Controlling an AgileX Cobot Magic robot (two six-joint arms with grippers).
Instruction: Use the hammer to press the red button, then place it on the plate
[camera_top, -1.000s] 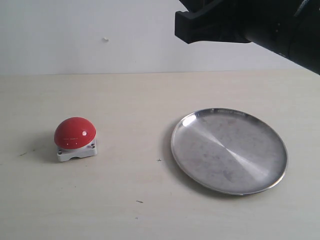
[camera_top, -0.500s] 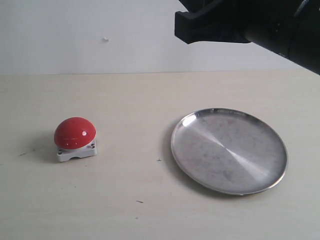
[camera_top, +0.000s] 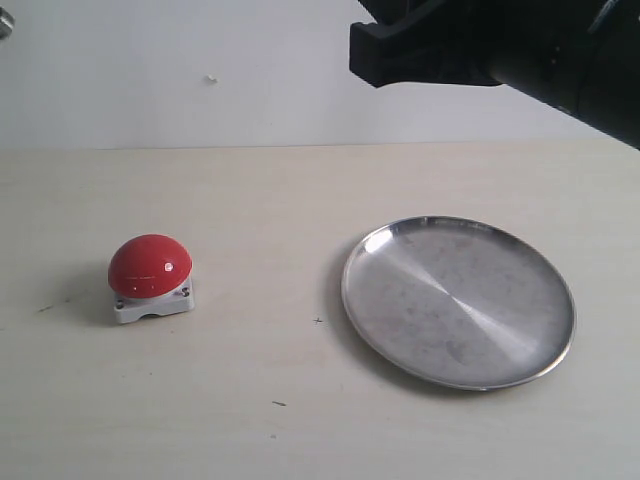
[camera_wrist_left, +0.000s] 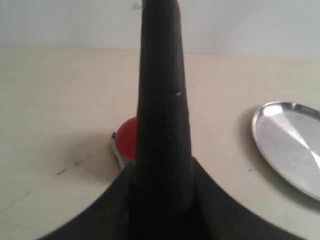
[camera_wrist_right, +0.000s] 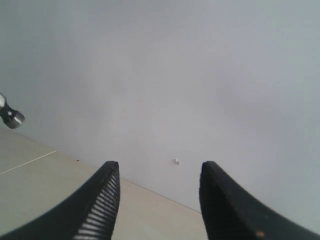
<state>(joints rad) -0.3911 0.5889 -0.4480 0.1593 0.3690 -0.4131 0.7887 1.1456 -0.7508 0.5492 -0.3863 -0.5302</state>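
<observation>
My left gripper (camera_wrist_left: 161, 172) is shut on the hammer's black handle (camera_wrist_left: 162, 100), which runs straight away from the jaws and hides part of the red button (camera_wrist_left: 128, 142). The hammer's metal head (camera_wrist_right: 11, 118) shows at the edge of the right wrist view, and a grey bit of it (camera_top: 4, 20) sits in the exterior view's top left corner. The red button (camera_top: 150, 265) sits on its grey base at the left of the table. The silver plate (camera_top: 458, 300) lies to the right with nothing on it. My right gripper (camera_wrist_right: 157, 172) is open, raised and facing the wall.
The light wooden table (camera_top: 300, 200) ends at a white wall (camera_top: 200, 60) behind it. The right arm's black body (camera_top: 480, 45) hangs high over the back right, above the plate. A bare stretch of table separates the button and the plate.
A grey bit of the hammer's head has come into the top left corner of the exterior view. The button, plate and right arm have not moved.
</observation>
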